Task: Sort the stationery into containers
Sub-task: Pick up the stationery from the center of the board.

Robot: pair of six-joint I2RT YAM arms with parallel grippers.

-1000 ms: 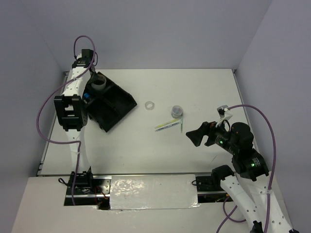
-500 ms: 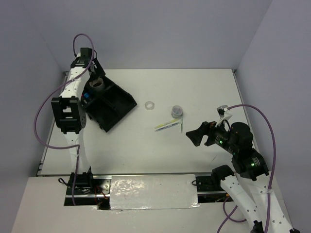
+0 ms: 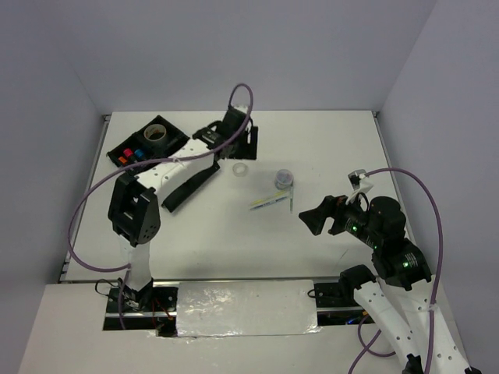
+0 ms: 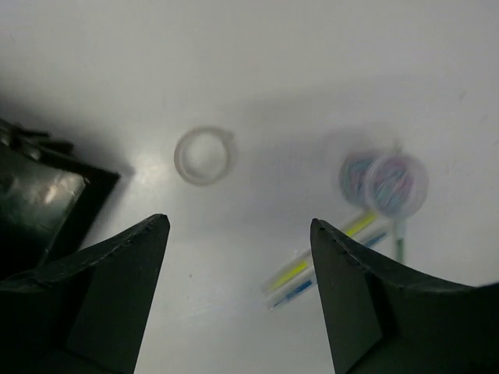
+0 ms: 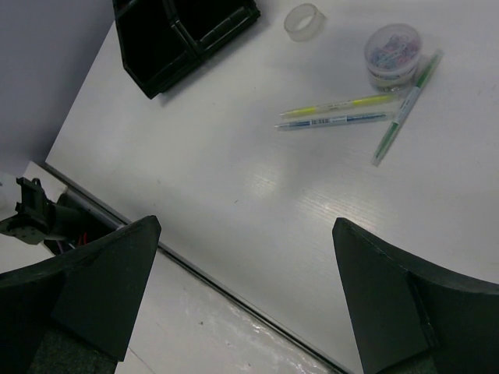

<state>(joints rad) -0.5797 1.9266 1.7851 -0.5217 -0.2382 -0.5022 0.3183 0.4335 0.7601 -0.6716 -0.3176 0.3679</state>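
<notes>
Pens [image 5: 335, 104], three, lie near one clear roll [image 5: 304, 21]; left tool [image 4: 238, 224] and right tool [image 5: 245, 227] wide

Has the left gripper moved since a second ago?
Yes. The left gripper swung right, away from the tray's far compartment, and now hangs open near the clear tape roll, which has stayed put.

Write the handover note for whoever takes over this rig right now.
Left gripper: open, empty, above the small clear tape ring on the white table.
Right gripper: open, empty, raised to the right of the three thin pens.
Done: greyish tape roll in one compartment of the black plastic tray; colour-capped highlighters in the next.
Left: the clear ring, the pens and a round clear tub of paper clips, all loose on the table.
</notes>
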